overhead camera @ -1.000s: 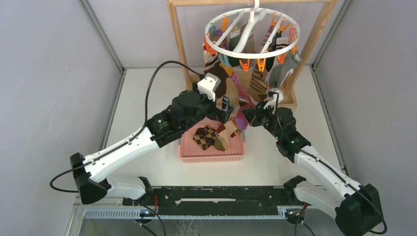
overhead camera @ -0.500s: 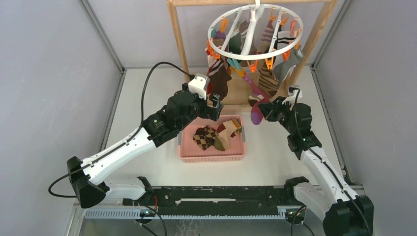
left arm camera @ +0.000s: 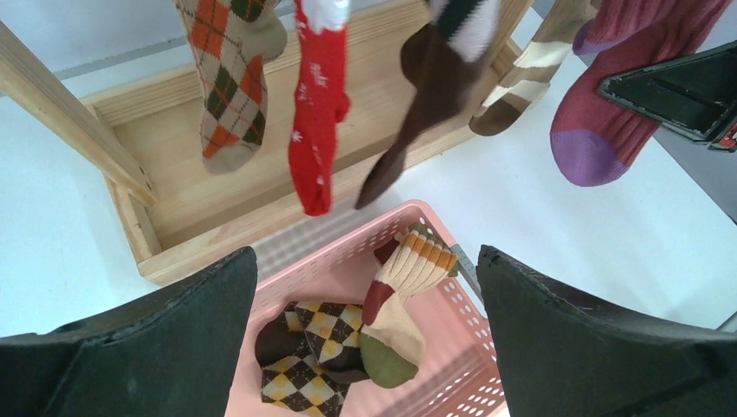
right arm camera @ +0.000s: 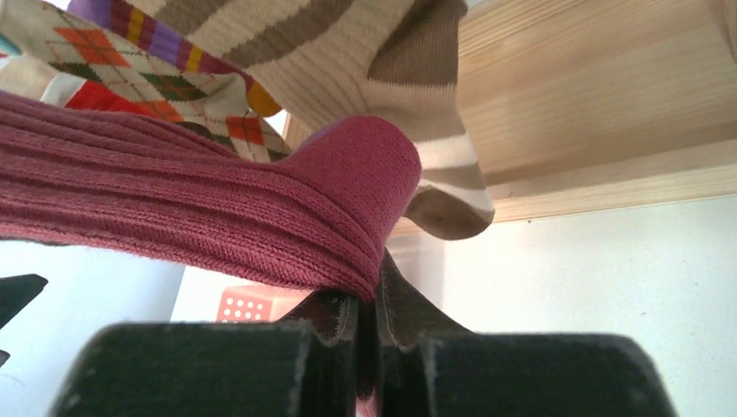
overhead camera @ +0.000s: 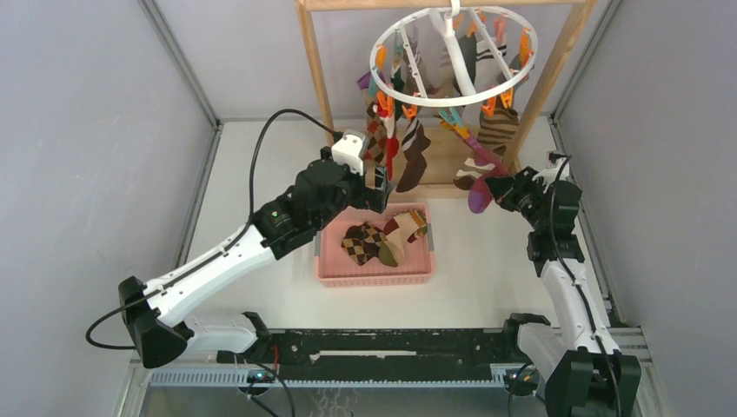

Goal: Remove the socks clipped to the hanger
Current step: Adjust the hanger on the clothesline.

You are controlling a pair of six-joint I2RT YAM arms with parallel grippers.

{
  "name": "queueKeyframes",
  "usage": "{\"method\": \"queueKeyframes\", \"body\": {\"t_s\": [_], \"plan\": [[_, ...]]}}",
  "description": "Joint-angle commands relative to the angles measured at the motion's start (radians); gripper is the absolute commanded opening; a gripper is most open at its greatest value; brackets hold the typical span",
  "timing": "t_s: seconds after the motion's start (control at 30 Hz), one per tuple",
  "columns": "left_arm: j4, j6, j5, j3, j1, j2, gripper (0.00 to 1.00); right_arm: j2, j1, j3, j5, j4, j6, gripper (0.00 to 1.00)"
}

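Up on the wooden rack (overhead camera: 317, 78), the hanger (overhead camera: 439, 104) had swung and turned rightward within 1 second. It was dragged by my right arm, which drew away from the pink basket (overhead camera: 374, 276) toward the right edge of the surface (overhead camera: 252, 174). The right gripper (overhead camera: 508, 187) had its fingers clamped tight on the maroon sock (right arm camera: 217, 217), which was stretched taut and, by my judgement, not yet free of its clip. The left gripper (left arm camera: 365, 261) hung over the basket, fingers spread wide and holding nothing. The other socks (overhead camera: 408, 161) hung clipped to the rim.
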Motion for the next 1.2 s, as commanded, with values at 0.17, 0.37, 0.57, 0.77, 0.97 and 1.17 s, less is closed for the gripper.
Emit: {"method": "queueKeyframes", "body": {"t_s": [0.17, 0.37, 0.57, 0.77, 0.97, 1.17], "plan": [[0.033, -0.006, -0.007, -0.005, 0.008, 0.010, 1.00, 0.005, -0.014, 0.048, -0.060, 0.029, 0.036, 0.00], [0.033, -0.007, 0.000, -0.002, 0.009, 0.017, 1.00, 0.005, -0.014, 0.048, -0.059, 0.021, 0.035, 0.00], [0.072, -0.039, 0.089, 0.010, 0.008, 0.025, 1.00, 0.008, -0.001, 0.048, -0.057, 0.024, 0.037, 0.00], [0.138, -0.079, 0.182, 0.047, -0.010, 0.066, 1.00, 0.009, 0.012, 0.047, -0.054, 0.025, 0.037, 0.00], [0.182, -0.055, 0.110, 0.116, -0.063, 0.144, 0.99, 0.009, 0.016, 0.047, -0.053, 0.022, 0.035, 0.00], [0.215, -0.022, -0.001, 0.183, -0.089, 0.221, 0.99, 0.009, 0.017, 0.048, -0.053, 0.016, 0.032, 0.00]]}}
